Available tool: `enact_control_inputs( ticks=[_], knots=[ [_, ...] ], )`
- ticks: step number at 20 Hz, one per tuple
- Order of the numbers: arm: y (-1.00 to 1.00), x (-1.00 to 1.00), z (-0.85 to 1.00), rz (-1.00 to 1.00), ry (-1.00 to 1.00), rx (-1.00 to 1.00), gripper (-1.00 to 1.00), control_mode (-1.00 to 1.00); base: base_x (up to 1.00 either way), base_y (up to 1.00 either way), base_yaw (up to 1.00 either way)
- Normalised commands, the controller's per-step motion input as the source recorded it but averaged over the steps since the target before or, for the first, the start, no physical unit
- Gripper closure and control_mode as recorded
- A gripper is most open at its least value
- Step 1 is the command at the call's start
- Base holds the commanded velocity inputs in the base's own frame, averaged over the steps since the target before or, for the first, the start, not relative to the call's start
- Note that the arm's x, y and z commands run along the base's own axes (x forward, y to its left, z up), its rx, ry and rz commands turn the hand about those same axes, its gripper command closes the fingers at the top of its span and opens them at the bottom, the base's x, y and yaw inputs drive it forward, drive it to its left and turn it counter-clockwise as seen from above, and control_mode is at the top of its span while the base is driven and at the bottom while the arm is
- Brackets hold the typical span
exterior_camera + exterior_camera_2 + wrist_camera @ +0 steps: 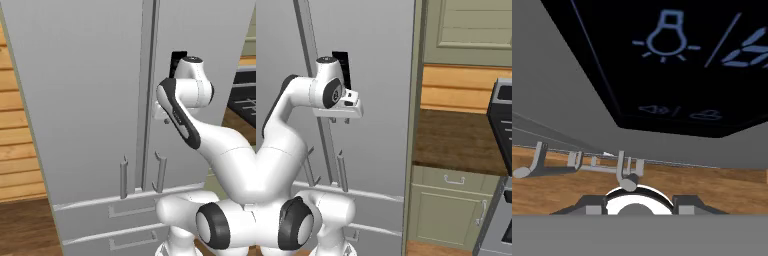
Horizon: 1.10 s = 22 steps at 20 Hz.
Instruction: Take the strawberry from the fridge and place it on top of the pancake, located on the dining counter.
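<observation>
1. The gripper (pixel 340 120) hangs from the raised hand close in front of the fridge (pixel 90 100); its jaws point down, and I cannot tell how far apart they stand or that they touch anything.
2. The fridge is tall and light grey, both doors closed, with two bar handles (pixel 123 177) low by the centre seam and two drawers beneath.
3. The hand view shows a black panel (pixel 677 60) with a bulb icon.
4. The right base view adds a wooden bench (pixel 456 140) over green cabinets.
</observation>
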Motion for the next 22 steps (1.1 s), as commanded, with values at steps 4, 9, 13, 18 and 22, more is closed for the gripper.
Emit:
enact_control_inputs(
  ticks=[4,9,13,18,22],
  knots=[
    [0.0,-0.08,0.0,0.0,0.0,0.0,-1.0,1.0,-0.17,0.08,0.0],
    [0.0,0.0,0.0,0.0,0.0,0.0,-1.0,1.0,-0.22,0.53,0.0],
    [0.0,0.0,0.0,0.0,0.0,0.0,-1.0,1.0,-0.22,0.41,-0.05],
    [0.0,0.0,0.0,0.0,0.0,0.0,-1.0,1.0,-0.57,0.1,-0.07],
    [0.0,0.0,0.0,0.0,0.0,0.0,-1.0,1.0,-0.72,-0.11,-0.03]
  ],
)
